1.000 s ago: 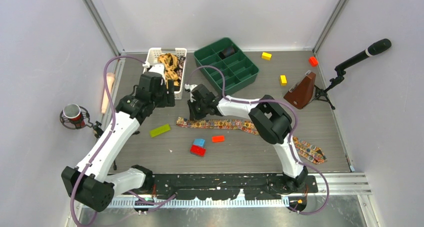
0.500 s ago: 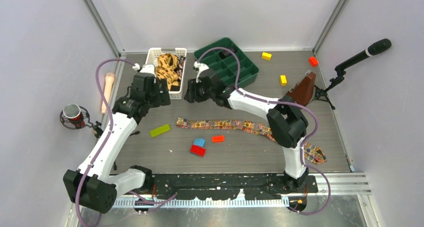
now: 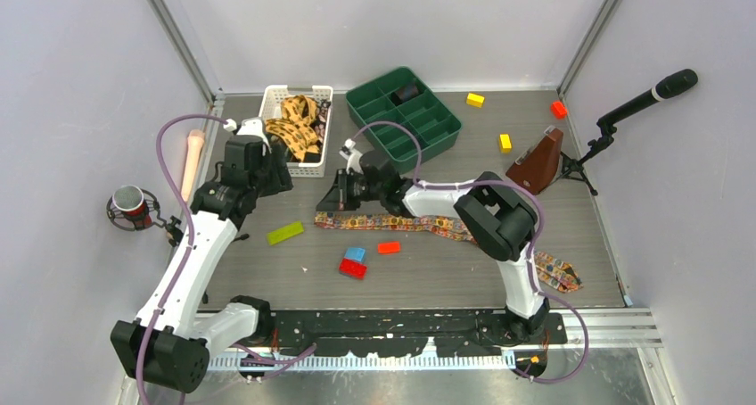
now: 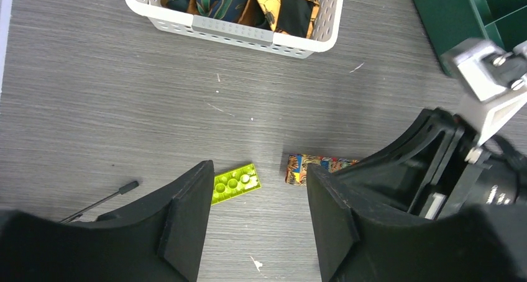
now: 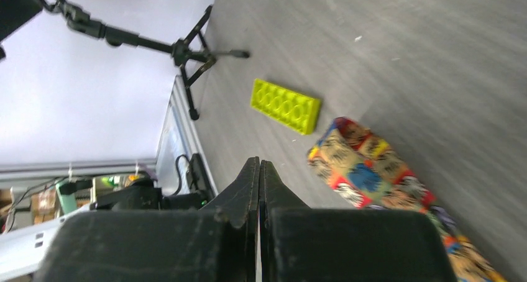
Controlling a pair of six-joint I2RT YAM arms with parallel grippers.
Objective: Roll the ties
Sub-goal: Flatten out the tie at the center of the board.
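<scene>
While the left gripper (image 4: 260, 189) hovers wide open before the white basket (image 3: 270, 97) holding bunched ties (image 3: 299, 124), the right gripper (image 5: 258, 167), pinched closed on nothing, hangs by the left end of a tie (image 3: 401, 220) lying flat on the table (image 3: 446, 276).

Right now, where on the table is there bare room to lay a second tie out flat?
Widest bare strip: table between the flat tie and the arm bases, right of the orange block. A smaller patch lies between the white basket and the lime block. Crowded: around the blue block and red block.
</scene>
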